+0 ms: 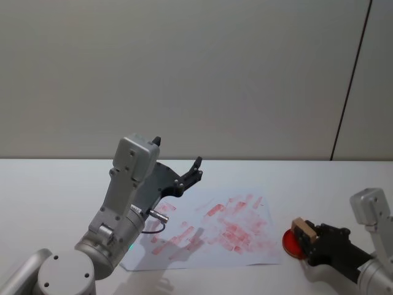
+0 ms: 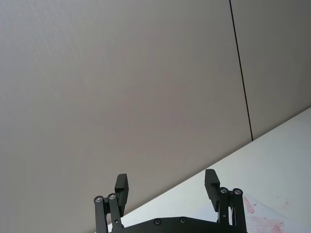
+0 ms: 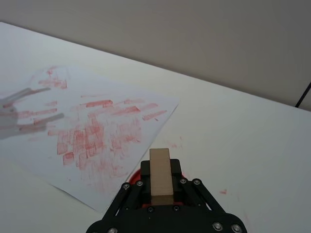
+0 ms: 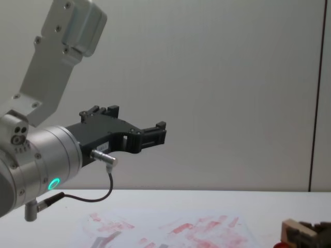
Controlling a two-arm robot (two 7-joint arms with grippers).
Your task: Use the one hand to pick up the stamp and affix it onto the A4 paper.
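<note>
Pale tan wooden stamp (image 3: 160, 167), rectangular block, in right hand (image 3: 160, 182)

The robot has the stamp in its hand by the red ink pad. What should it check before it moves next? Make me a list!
1. Is the stamp held? The right gripper is shut on it: ok.
2. Is it inked? Its underside is hidden, above the ink pad: cannot tell.
3. Is the paper flat? Yes, on the table beside the pad: ok.
4. Room for a new mark? The middle is full of red, the edges are bare: ok.
5. Is the left gripper out of the way? Open, raised above the paper's left part: ok.
</note>
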